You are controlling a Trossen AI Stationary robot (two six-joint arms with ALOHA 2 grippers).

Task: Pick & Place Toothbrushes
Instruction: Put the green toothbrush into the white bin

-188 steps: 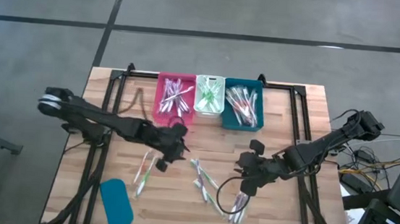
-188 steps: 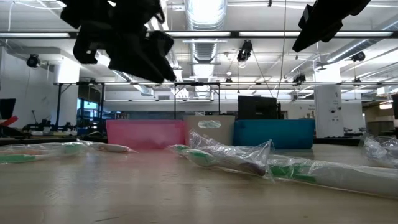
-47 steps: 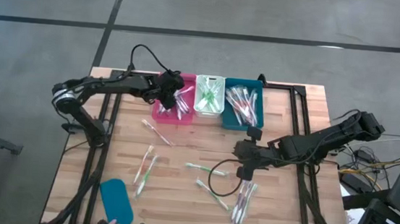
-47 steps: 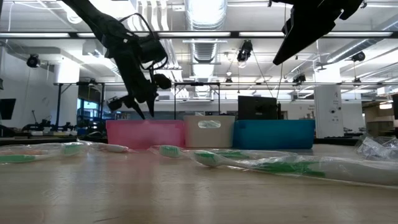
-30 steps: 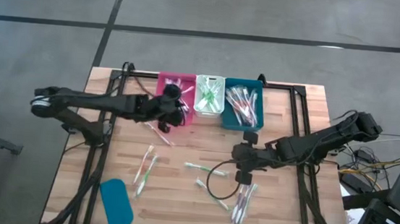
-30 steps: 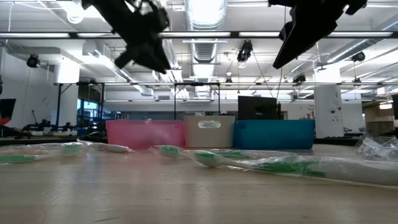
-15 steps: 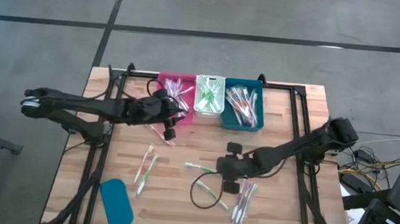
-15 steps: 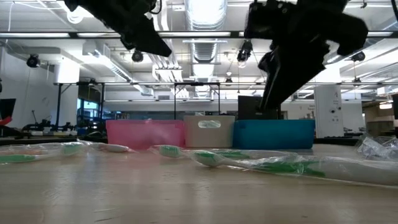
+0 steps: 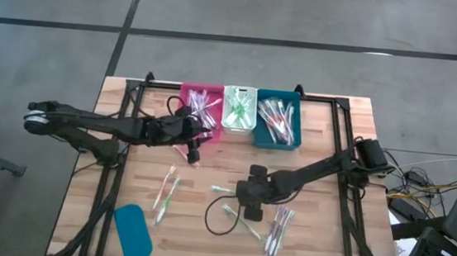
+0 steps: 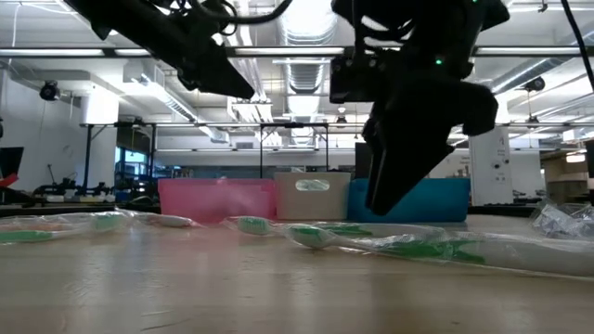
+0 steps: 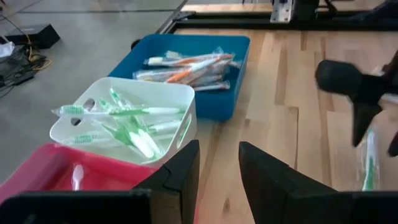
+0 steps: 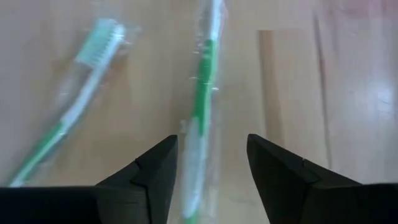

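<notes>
High view first: the right gripper (image 9: pixel 249 198) sits low over the middle of the table (image 9: pixel 327 236), its arm stretching back toward the right edge. Loose toothbrushes (image 9: pixel 278 230) lie scattered around it — a green-marked one just to its left, more just behind it toward the near edge, and a pair farther off to its left. The left gripper (image 9: pixel 192 150) hangs just in front of the pink bin (image 9: pixel 183 120), with a pink-accented brush on the wood right beside it. Beyond it stand the white bin (image 9: pixel 238 125) and the teal bin (image 9: pixel 292 143), all three holding brushes. A flat teal lid (image 9: pixel 132 229) rests well apart from both grippers, near the table's front-left corner.

Low view now: the right gripper (image 10: pixel 390 190) comes down large in the centre, its tip just above a wrapped green toothbrush (image 10: pixel 408 246) lying on the table. The left arm (image 10: pixel 186 46) is high, above the pink bin.

Left wrist view: the left gripper (image 11: pixel 217 171) has its fingers (image 11: pixel 183 168) parted with nothing between them — bare wood shows in the gap. Ahead of it sit the white bin with green brushes and the teal bin with orange ones; the other arm shows dark farther off.

Right wrist view: the right gripper (image 12: pixel 211 168) is about half open, fingers (image 12: pixel 158 168) either side of a green-striped wrapped toothbrush (image 12: pixel 202 93) that runs straight out from the gap. I see no finger touching it. A second green brush (image 12: pixel 74 106) lies slanted beside it.
</notes>
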